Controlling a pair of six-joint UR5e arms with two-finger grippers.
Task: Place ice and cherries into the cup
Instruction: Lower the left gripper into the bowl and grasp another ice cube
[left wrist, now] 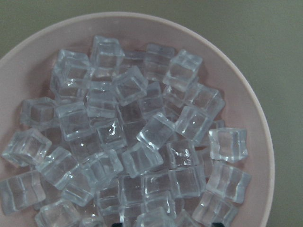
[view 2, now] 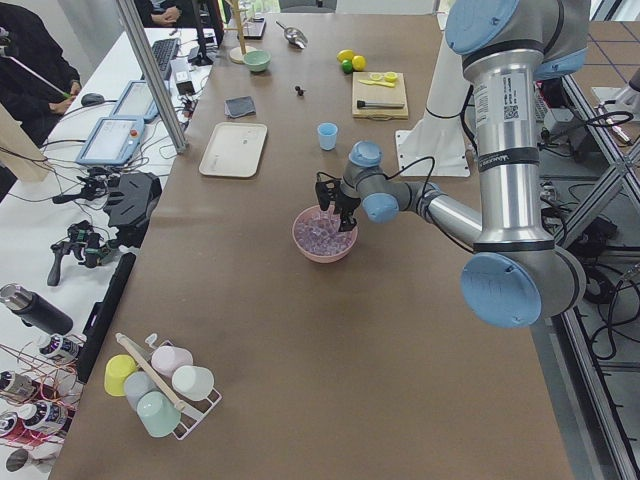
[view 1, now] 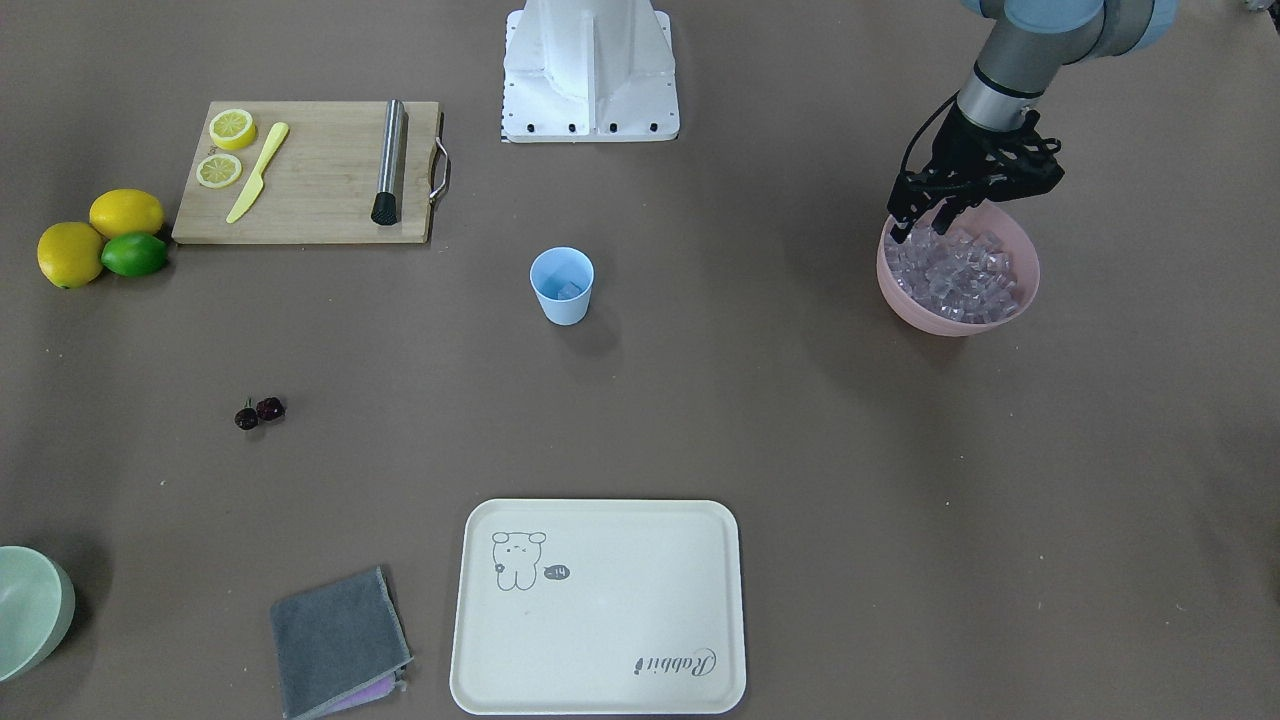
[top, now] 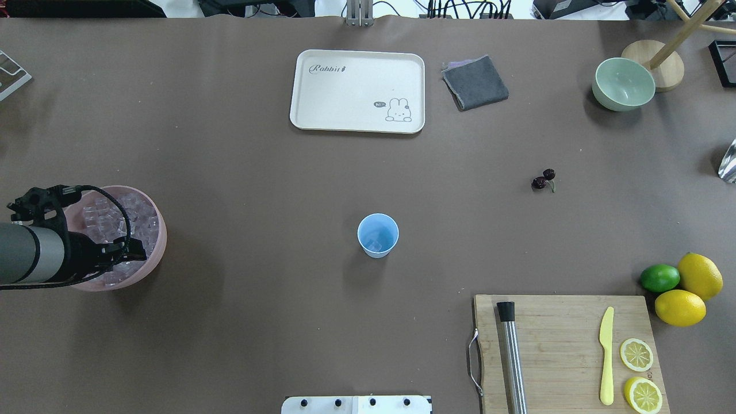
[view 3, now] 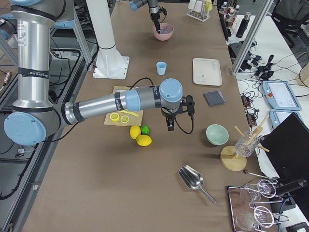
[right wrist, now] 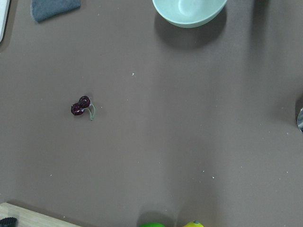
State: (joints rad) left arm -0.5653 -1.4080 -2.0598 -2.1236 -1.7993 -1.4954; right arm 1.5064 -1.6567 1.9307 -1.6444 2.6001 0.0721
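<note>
Left gripper [view 1: 921,226]: jaws part open, tips in ice [view 1: 958,272], pink bowl [view 1: 960,322] near table's left edge
Right gripper [view 3: 170,124]: open, empty
Cup [view 1: 561,285]: table centre, one cube inside
Cherries [view 1: 259,412]: toward right edge

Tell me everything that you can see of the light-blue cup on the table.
The cup is a small light-blue tumbler, plastic by its look, with no handle, wider at the rim than at the base. It stands upright on the brown table, near its middle, apart from all other things. At least one clear ice cube lies at its bottom. Nothing else touches it.
</note>
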